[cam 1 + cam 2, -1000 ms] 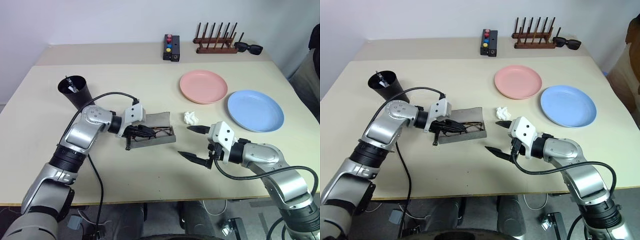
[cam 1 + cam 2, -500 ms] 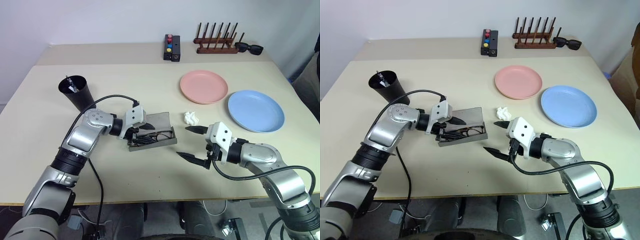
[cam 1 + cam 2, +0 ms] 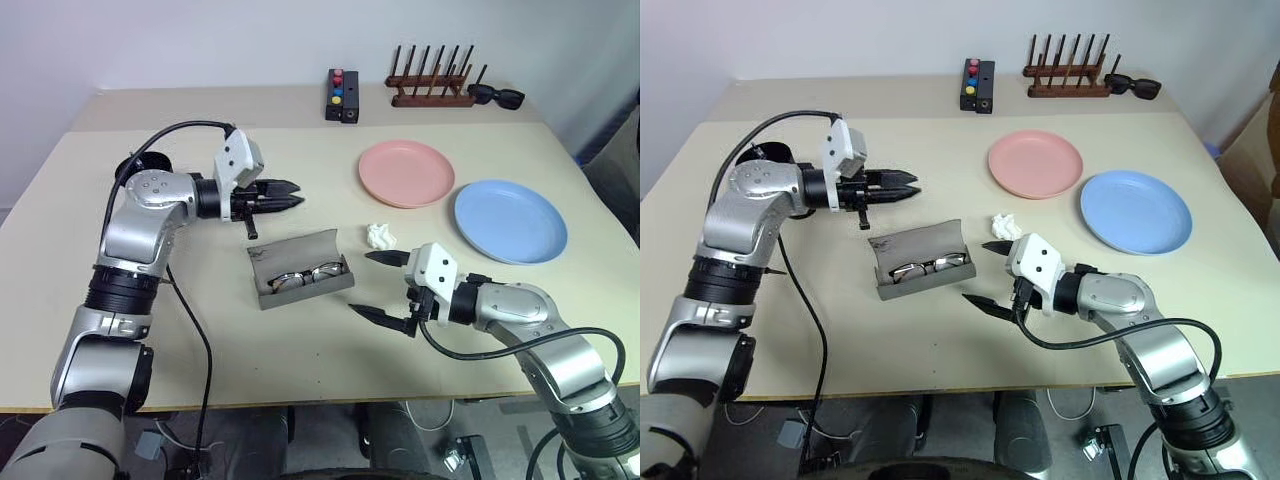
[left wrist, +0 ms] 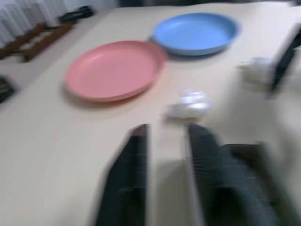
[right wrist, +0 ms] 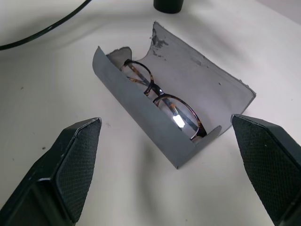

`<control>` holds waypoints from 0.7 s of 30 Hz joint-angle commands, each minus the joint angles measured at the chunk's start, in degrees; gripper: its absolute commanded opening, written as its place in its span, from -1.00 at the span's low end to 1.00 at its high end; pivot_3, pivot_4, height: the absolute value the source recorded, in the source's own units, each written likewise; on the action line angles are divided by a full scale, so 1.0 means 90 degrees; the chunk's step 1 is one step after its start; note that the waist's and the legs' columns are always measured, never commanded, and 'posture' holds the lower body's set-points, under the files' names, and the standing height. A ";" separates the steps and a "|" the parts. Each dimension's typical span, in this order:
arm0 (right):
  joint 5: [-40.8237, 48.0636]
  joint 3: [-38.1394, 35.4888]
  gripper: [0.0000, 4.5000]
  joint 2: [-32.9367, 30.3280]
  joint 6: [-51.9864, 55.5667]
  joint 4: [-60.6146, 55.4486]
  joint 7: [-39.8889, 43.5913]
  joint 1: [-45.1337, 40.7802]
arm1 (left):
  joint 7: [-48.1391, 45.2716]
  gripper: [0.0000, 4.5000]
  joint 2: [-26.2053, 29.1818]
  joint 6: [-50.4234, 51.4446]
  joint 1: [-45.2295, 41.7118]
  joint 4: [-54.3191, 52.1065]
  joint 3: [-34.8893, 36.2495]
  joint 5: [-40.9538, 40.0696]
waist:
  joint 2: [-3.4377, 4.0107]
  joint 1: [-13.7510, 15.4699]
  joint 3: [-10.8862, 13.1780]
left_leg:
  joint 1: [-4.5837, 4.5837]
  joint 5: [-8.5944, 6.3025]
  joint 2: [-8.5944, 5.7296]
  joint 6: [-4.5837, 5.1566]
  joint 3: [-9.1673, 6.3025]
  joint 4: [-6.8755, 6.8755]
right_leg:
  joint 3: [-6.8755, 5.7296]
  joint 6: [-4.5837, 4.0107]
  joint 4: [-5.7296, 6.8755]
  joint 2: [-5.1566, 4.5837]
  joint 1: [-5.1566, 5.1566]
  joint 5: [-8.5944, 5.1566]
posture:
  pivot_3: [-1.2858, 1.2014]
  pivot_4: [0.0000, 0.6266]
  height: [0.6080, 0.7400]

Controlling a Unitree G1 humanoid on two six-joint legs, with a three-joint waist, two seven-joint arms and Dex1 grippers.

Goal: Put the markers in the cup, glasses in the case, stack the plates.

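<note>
One grey case [image 3: 300, 272] lies open on the tabletop [image 3: 300, 350] in front of the robot, its long axis running left to right and tilted slightly, lid raised toward the far side. One pair of thin wire-framed glasses [image 5: 162, 101] rests inside along that axis, lenses side by side. Two plates sit apart to the right: one salmon pink [image 3: 406, 173], one light blue [image 3: 510, 221], unstacked. One black cup [image 3: 765, 158] stands upright at far left behind the left arm. The left claw [image 3: 290, 197], slightly open and empty, hovers beyond the case. The right claw [image 3: 385, 287] is spread wide, empty, just right of the case.
</note>
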 commanded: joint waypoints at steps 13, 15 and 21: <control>-0.0413 0.0572 1.00 0.0476 -0.0077 -0.0063 -0.0212 -0.0447 | -0.0389 -0.98 0.0234 -0.0269 0.0774 -0.0364 -0.0293 0.0341 | -0.0001 0.0035 0.0000 | -0.0007 0.0000 -0.0001 0.0000 -0.0001 0.0002 | 0.0000 0.0000 0.0001 -0.0001 -0.0003 0.0000 | 0.03 -0.52 0.98; -0.0422 0.0556 1.00 0.0468 -0.0095 -0.0056 -0.0213 -0.0429 | -0.0566 -0.98 0.0291 -0.0088 0.0897 -0.0561 -0.0294 0.0226 | -0.0001 0.0034 0.0000 | -0.0006 0.0000 -0.0001 0.0000 -0.0001 0.0002 | 0.0000 0.0000 0.0001 0.0000 -0.0003 0.0000 | 0.03 -0.52 0.98; -0.0440 0.0513 1.00 0.0435 -0.0136 -0.0048 -0.0212 -0.0379 | -0.0997 -0.98 0.0471 0.0246 0.1364 -0.1290 -0.0339 -0.0102 | 0.0000 0.0013 0.0000 | -0.0004 0.0000 0.0001 0.0000 -0.0001 -0.0002 | 0.0000 -0.0001 0.0001 0.0000 -0.0004 -0.0001 | 0.03 -0.52 0.98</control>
